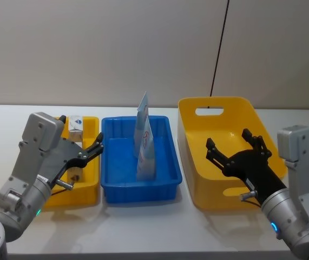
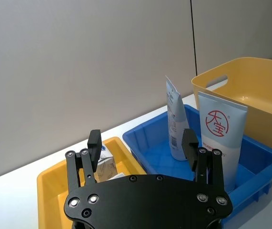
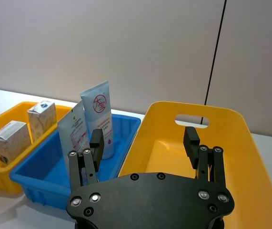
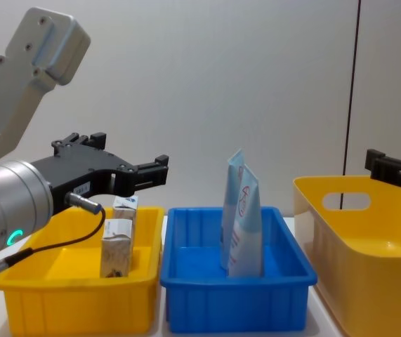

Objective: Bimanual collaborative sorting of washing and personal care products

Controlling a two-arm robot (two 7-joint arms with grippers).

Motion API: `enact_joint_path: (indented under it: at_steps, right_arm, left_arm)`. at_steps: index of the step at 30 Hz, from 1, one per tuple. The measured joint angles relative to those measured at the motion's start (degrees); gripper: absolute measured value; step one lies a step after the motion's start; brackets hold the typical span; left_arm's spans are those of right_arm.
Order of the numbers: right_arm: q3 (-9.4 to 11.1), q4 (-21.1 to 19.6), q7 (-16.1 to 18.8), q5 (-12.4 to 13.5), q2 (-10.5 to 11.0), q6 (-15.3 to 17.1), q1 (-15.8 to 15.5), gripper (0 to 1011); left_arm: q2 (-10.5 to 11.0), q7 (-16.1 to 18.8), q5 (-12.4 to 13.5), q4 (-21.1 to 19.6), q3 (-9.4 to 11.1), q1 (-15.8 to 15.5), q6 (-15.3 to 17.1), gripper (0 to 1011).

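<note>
On the desk [image 1: 143, 227] three containers are set in a row: a large yellow bin [image 1: 193, 179] towards the right edge, with nothing seen in it, a blue tray [image 1: 138, 190] in the middle and a small yellow tray [image 1: 81, 194] towards the left edge. The right gripper [image 1: 229, 142] is held over the bin and the left gripper [image 2: 142, 140] over the small tray, the fingers of both spread apart and nothing gripped. Two tubes [image 1: 145, 151] are stood leaning together in the blue tray, and two cartons [image 3: 13, 140] are stood upright in the small tray. No reach is judged to be in hand. Should a carton be taken next, the left fingers would have to be lowered astride it, with the tray wall and the neighbouring carton close by.
</note>
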Motion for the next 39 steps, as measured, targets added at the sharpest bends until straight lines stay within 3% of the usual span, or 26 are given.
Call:
enact_joint_path:
  at_steps: [7,14,30,39]
  right_arm:
    - [0.0,0.0,0.0,0.0,0.0,0.0,0.0,1003]
    - [0.0,0.0,0.0,0.0,0.0,0.0,0.0,1003]
    - [0.0,0.0,0.0,0.0,0.0,0.0,0.0,1003]
    - [0.0,0.0,0.0,0.0,0.0,0.0,0.0,1003]
  left_arm:
    - [-0.13,-0.36,-0.1,0.31,-0.05,-0.39,0.91,1003]
    - [-0.27,-1.3,-0.72,0.72,-0.15,-1.18,4.38,1003]
    - [-1.67,-0.76,-2.9,0.64,-1.42,-2.03,17.94,1003]
    - [-2.77,-0.19,-3.05,1.19,-1.59,-2.58,21.85,1003]
